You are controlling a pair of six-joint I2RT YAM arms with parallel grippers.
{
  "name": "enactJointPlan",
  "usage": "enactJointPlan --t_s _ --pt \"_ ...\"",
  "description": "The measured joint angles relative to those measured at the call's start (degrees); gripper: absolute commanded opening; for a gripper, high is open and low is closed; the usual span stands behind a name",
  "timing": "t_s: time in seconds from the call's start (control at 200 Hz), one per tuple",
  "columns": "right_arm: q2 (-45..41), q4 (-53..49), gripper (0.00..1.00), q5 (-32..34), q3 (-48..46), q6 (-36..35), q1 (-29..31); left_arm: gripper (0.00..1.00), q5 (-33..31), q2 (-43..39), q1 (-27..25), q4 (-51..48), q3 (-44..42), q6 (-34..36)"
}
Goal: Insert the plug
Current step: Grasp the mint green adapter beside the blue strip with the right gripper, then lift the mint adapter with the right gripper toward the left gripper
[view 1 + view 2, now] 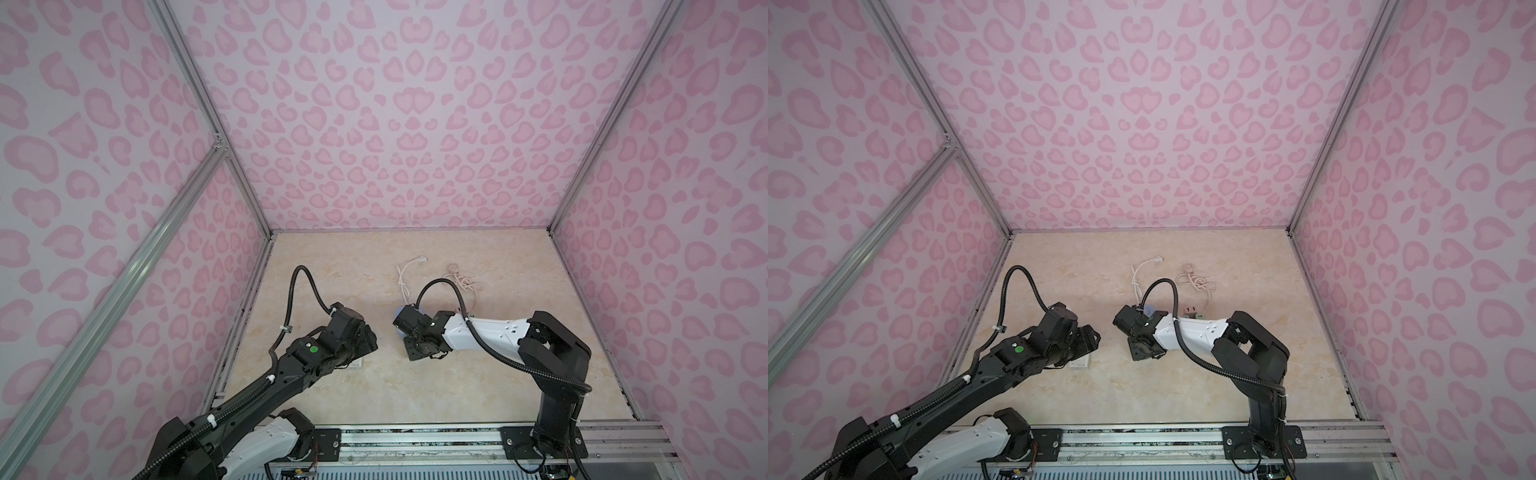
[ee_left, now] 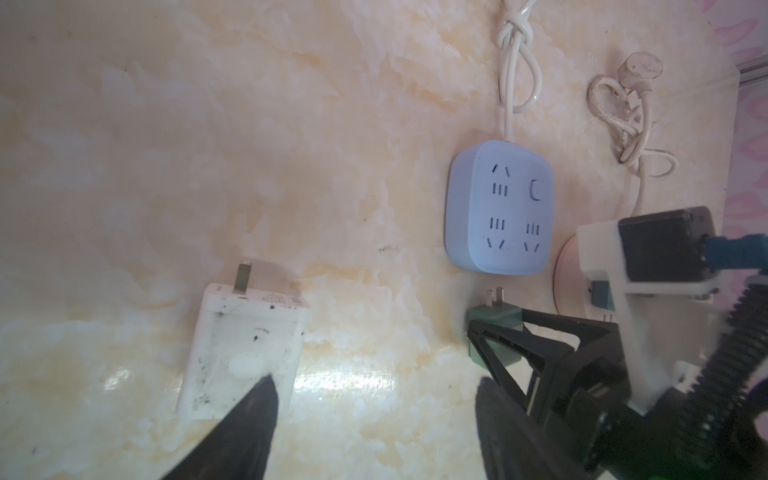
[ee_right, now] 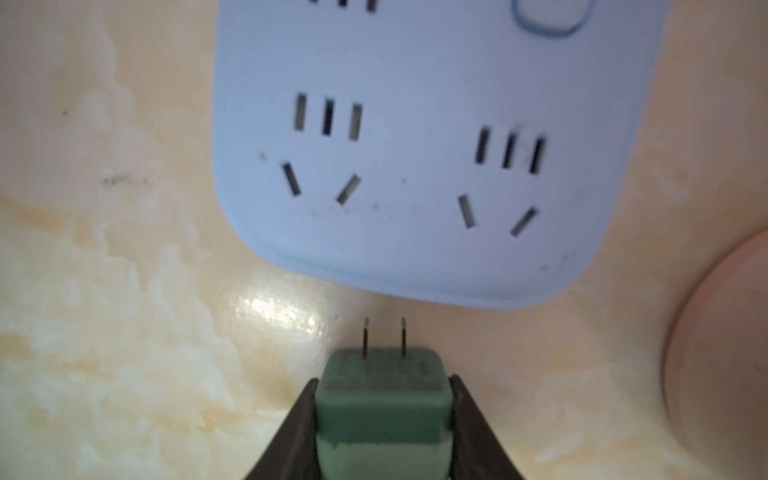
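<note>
The right hand (image 3: 382, 384) is closed tight on the green plug (image 3: 382, 407), with one black finger (image 3: 303, 419) pressed on each side of it. The plug's two thin pins point at the near edge of the blue power strip (image 3: 415, 174). The pins are close to that edge but are not in any of the holes. The strip lies flat on the desk (image 1: 374, 395) with its holes up. In both top views only a small blue bit of it peeks out, at about 11 o'clock from the right hand. A pink round thing (image 3: 723, 365) lies just beside the strip. From the strip a white cord (image 1: 402, 278) with a knot in it runs off toward 12 o'clock. A second cord (image 1: 463, 282), all tangled up, lies at about 1 o'clock from the right hand. The left hand (image 2: 374, 382) is at about 9 o'clock from the right hand, with bare desk between them. It is open, with its two fingers spread wide and nothing between them. A dirty white charger (image 2: 245, 345) lies flat on the desk under it, metal pins at one end. One left finger shows in front of the charger, but the two do not touch.
</note>
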Motion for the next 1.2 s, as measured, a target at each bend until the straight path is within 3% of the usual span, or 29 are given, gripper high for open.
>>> enactJointPlan --t_s 0.345,0.845,1.2 --pt "-8.6 0.1 0.31 -4.4 -5.5 -10.1 -0.2 0.71 4.9 0.5 0.0 1.4 0.0 2.2" --pt "-24.3 7.5 0.29 -13.7 -13.1 -25.7 0.3 0.66 30.8 5.2 0.0 16.5 -1.1 4.6" --pt "-26.4 8.7 0.28 -17.3 -12.3 -31.0 0.3 0.58 40.1 5.4 0.0 21.1 -1.9 4.9"
